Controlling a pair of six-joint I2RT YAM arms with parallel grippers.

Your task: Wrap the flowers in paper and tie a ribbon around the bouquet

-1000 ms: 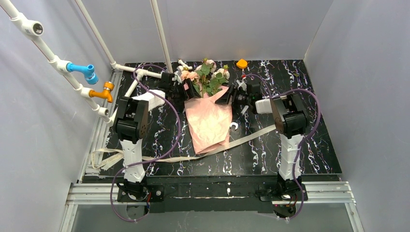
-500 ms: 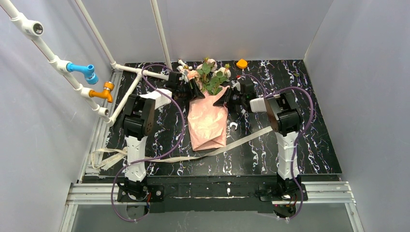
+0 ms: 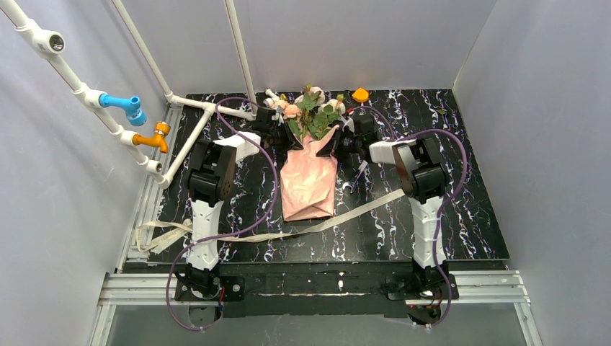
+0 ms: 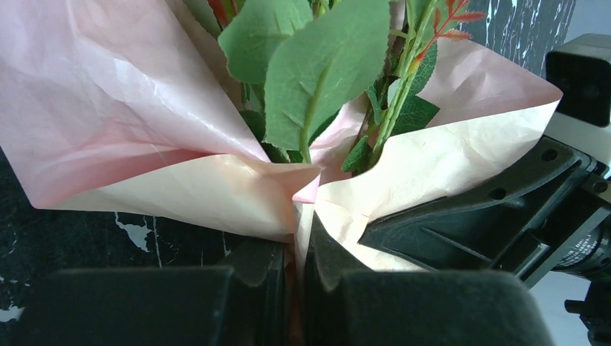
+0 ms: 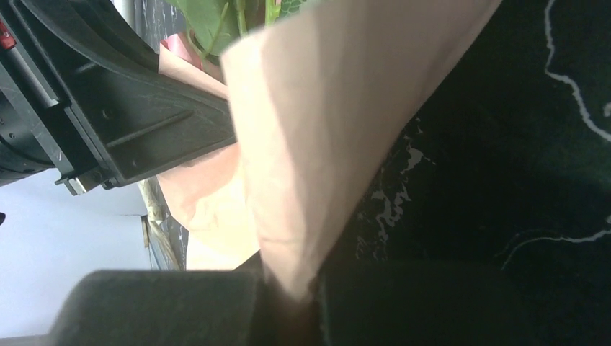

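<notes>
1. Both grippers are pressed together on the paper [image 3: 308,184]. The left gripper [image 4: 295,268] pinches one flap at the wide mouth. The right gripper [image 5: 292,306] pinches the opposite flap, and the two heads sit close together.
2. Wrapping looks nearly done. The paper is folded round the flowers [image 3: 313,115] and lies in the middle of the table [image 3: 468,216], with the blooms toward the far edge and the broad folded end toward the near edge.
3. Tying is not yet begun. The ribbon [image 3: 360,209] lies flat and loose, running from the right side past the paper's broad end to the near left corner, where it bunches at the left edge. Whether it passes under the paper's end cannot be told.
4. Both grippers are taken up with the flaps, so freeing one for the ribbon would probably let the paper spring open.
5. A small white wrench [image 3: 349,188] lies just beside the paper's right side. An orange piece [image 3: 359,94] sits at the far edge, and white pipes [image 3: 216,109] lie at the far left corner.
</notes>
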